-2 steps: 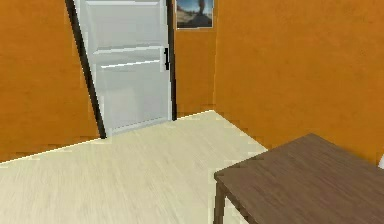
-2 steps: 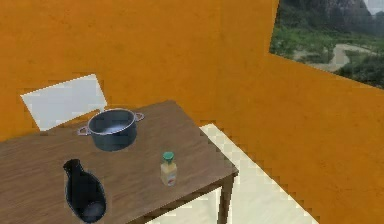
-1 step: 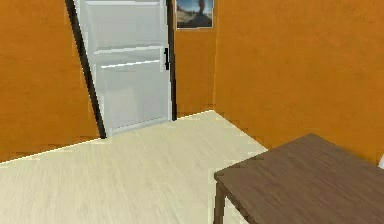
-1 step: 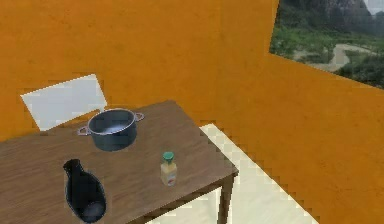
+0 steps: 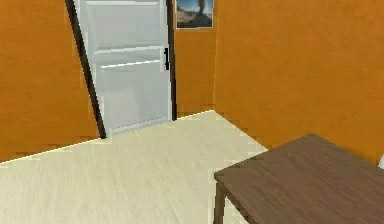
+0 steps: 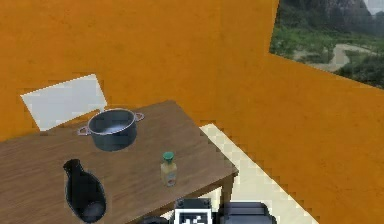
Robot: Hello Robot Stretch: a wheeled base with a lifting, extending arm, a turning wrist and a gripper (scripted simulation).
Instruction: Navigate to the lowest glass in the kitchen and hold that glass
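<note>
Beside the brown surface (image 6: 40, 160), orange walls all round

So my gripper (image 6: 158, 219) is just a dark sliver at the arm side view's bottom edge, next to a white marker (image 6: 192, 212). Honestly can't tell what state it's in or whether it's holding anything. Blue-grey pot (image 6: 112, 128) sits toward the surface's far edge, with a dark vase (image 6: 84, 190) by the near edge. A small pale bottle-ish thing with a green cap (image 6: 169, 168) stands upright near the right edge, and I can't tell if that's what I'm after. White chair (image 6: 65, 100) is just past the far edge.
</note>
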